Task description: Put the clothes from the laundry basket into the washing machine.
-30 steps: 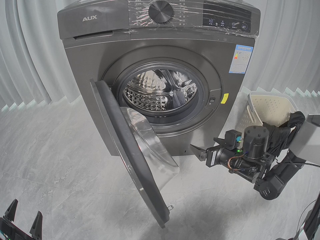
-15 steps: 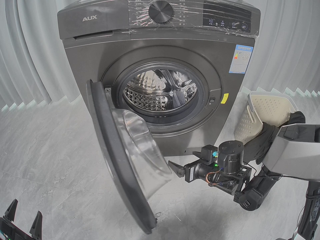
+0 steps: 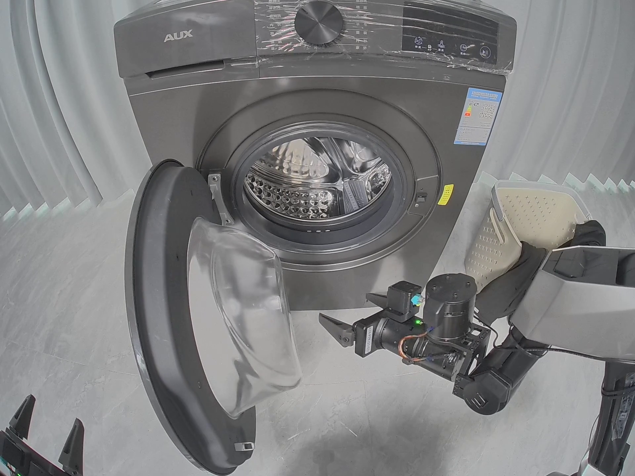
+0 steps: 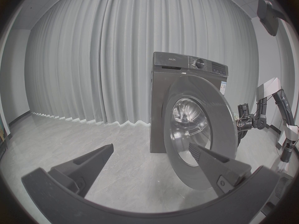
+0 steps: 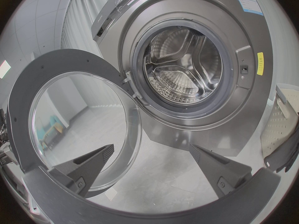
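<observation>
**Soft, even light; strong bowing at the edges**

Bright, diffuse light falls from overhead. A faint, soft-edged shadow lies on the floor (image 3: pixel 397 444) just right of the door (image 3: pixel 159 299). The steel drum (image 3: pixel 311 166) throws bright highlights, and the film over the panel (image 3: pixel 331 24) glints. In the left wrist view the curtain (image 4: pixel 93 63) bows outward. Both wrist views go black at the corners.

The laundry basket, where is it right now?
In the head view the laundry basket sits at the robot's right, just beside the washing machine, with dark clothes draped over its rim.
</observation>
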You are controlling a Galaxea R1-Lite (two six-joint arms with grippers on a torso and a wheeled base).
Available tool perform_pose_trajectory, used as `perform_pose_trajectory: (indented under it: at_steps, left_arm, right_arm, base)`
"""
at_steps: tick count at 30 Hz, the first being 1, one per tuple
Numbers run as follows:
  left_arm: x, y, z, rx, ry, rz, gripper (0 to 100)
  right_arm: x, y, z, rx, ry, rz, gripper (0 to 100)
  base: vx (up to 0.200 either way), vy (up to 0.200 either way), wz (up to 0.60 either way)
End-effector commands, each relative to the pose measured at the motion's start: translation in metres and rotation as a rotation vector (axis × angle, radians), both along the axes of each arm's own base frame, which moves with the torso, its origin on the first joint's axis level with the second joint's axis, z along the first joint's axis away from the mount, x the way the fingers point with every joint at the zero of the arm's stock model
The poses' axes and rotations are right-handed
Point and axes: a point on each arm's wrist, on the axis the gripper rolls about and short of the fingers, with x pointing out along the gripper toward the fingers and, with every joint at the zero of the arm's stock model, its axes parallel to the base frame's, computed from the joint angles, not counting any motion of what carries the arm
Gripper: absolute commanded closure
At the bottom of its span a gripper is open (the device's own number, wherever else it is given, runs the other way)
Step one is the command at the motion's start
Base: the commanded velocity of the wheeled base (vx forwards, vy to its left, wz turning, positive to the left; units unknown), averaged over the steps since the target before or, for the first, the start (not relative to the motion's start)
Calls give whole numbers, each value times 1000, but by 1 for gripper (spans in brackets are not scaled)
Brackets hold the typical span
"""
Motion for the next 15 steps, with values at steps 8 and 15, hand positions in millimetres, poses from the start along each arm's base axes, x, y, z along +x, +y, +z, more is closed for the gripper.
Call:
perform_pose_trajectory:
  at_steps: [8,15]
  left_arm:
    - [0,0,-5,-1,2,1,0]
    - [0,0,-5,1,2,1,0]
  right_arm:
    - [24,25,-21,-28,22,20,0]
    - [20,47,-24,-16,10,66,0]
  base:
    - [-25,0,0]
    - [0,0,0]
